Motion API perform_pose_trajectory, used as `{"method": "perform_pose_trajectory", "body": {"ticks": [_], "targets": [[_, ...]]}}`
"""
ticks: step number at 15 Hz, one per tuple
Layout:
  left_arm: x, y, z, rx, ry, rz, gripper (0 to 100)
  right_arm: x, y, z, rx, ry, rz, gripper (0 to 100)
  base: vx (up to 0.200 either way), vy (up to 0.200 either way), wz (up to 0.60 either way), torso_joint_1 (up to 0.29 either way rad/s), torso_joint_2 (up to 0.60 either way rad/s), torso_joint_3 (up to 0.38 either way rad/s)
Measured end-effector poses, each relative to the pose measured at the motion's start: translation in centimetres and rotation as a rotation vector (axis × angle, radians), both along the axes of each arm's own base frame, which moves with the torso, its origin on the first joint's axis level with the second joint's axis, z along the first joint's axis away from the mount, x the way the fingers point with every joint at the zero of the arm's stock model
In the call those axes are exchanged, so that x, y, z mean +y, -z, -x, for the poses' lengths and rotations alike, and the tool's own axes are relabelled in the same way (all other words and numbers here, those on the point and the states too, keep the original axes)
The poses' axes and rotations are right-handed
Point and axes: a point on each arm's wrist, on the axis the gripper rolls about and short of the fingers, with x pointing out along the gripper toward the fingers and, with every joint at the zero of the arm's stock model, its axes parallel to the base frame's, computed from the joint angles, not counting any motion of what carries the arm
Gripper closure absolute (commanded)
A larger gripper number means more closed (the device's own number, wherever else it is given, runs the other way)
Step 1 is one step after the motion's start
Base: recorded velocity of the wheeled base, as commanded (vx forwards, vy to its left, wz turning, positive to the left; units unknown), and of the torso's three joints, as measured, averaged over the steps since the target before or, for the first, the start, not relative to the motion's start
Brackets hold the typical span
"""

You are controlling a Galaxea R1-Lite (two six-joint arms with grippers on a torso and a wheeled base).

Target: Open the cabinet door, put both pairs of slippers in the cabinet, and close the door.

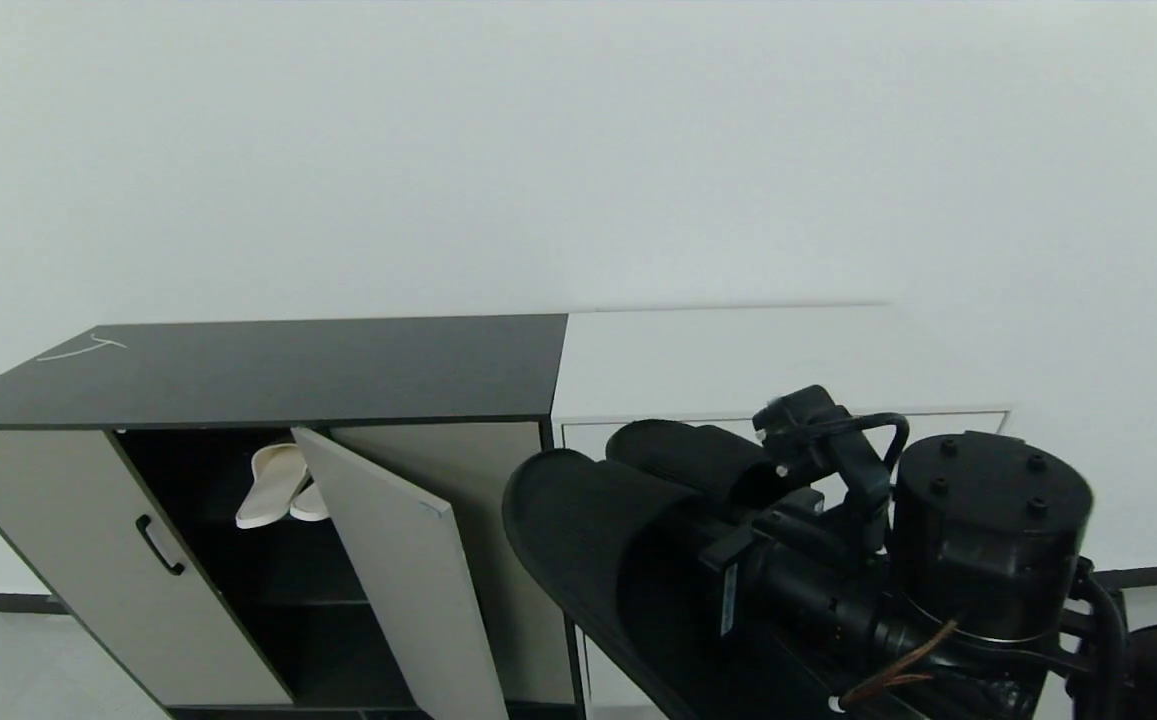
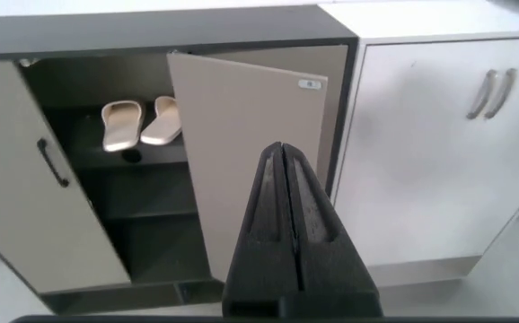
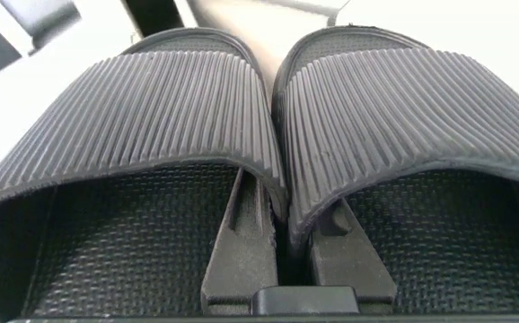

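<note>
Right gripper (image 3: 282,224) closed tight on a pair of black, ribbed-strap rubber slippers (image 1: 588,540), pinching their adjoining inner edges together, side by side, in the air to the right of the tall beige open door (image 1: 398,570) of the dark-topped wooden cabinet (image 1: 268,370). Left gripper (image 2: 280,154) fully closed, empty, facing that door. Pair of cream slip-on slippers (image 1: 278,485) already on the upper shelf (image 2: 165,154) inside. Probably light, soft and bendy; likely to droop or splay, so best gripped at the doubled inner edges and slid in flat.
</note>
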Motion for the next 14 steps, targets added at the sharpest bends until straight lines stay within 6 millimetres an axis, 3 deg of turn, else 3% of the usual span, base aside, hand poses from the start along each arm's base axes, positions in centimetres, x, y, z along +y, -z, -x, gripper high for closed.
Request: {"method": "perform_pose_trajectory", "body": {"ticks": [14], "targets": [[0.0, 0.0, 0.0, -0.001, 0.000, 0.000, 100, -2.1, -0.5, 0.8, -0.026, -0.021, -0.036, 100, 0.000, 0.200, 0.00, 0.003, 0.00, 0.001]]}}
